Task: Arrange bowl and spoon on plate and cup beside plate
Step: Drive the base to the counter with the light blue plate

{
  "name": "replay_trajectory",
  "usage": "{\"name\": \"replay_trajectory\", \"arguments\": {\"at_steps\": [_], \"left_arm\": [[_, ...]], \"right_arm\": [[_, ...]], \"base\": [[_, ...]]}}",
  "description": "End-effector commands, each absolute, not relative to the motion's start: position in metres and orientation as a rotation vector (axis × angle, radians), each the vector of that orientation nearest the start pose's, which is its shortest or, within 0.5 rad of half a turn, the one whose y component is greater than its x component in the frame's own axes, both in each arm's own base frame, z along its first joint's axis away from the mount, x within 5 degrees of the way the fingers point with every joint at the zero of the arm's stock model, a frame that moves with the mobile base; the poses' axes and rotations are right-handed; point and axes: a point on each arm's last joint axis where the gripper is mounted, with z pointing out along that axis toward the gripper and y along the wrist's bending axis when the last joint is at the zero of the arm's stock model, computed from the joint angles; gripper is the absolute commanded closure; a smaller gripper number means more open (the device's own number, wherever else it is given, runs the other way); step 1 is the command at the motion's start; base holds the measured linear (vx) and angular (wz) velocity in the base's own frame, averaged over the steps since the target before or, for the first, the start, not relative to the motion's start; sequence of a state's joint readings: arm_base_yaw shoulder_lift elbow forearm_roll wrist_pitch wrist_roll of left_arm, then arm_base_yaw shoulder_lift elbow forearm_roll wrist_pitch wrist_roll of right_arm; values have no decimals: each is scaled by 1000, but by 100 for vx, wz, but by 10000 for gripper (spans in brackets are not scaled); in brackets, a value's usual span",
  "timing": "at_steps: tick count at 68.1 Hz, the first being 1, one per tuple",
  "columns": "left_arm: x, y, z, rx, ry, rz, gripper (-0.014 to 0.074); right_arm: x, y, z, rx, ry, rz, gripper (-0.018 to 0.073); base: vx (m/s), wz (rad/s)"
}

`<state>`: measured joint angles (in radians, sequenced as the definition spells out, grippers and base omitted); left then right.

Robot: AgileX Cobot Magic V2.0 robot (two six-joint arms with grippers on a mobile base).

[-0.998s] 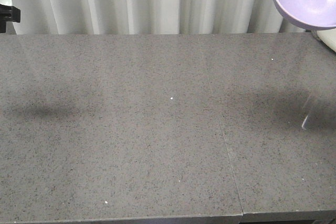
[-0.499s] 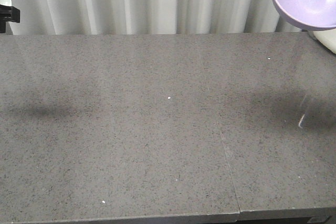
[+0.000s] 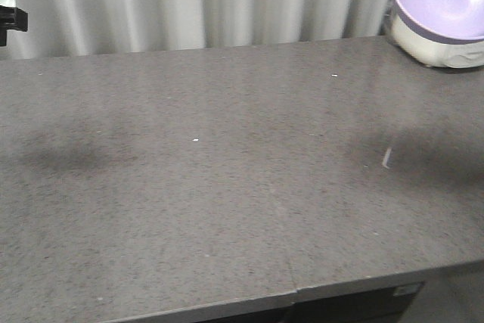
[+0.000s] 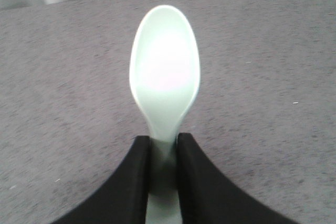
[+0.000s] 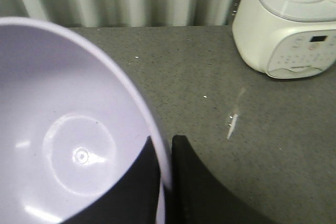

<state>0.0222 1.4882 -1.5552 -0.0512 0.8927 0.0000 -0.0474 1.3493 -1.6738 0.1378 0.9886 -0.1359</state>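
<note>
- Bowl (image 5: 68, 129), pale lilac, hangs over the right end of the desk (image 3: 227, 187), its rim pinched between the right tool (image 5: 165, 148) fingers.
- Spoon (image 4: 165, 72), mint green, is clamped by its handle in the left tool (image 4: 164, 142), above the desk.
- A white kitchen appliance (image 5: 286, 24) stands on the desk near the bowl.

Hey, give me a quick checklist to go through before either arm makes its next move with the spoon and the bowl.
1. Left gripper shut on the spoon handle, scoop pointing forward: ok.
2. Right gripper pinching the bowl by its rim: ok.
3. Bowl empty inside: ok.
4. Plate in view as a place to set them: not ok, no view shows it.
5. Cup located: not ok, no view shows it.
6. Clearance between the raised bowl and the white appliance on the table: cannot tell.
</note>
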Motion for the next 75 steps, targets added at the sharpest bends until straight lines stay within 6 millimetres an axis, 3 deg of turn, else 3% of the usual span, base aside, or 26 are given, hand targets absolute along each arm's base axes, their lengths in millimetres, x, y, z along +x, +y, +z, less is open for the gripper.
{"name": "replay_trajectory", "arguments": {"at_steps": [1, 75], "left_arm": [[318, 1, 433, -46, 2184, -67, 594], [318, 1, 433, -46, 2184, -67, 594]], "right_arm": [[265, -4, 500, -73, 2017, 44, 570], [265, -4, 500, -73, 2017, 44, 570]], "base": [[-2, -41], [-7, -47]]}}
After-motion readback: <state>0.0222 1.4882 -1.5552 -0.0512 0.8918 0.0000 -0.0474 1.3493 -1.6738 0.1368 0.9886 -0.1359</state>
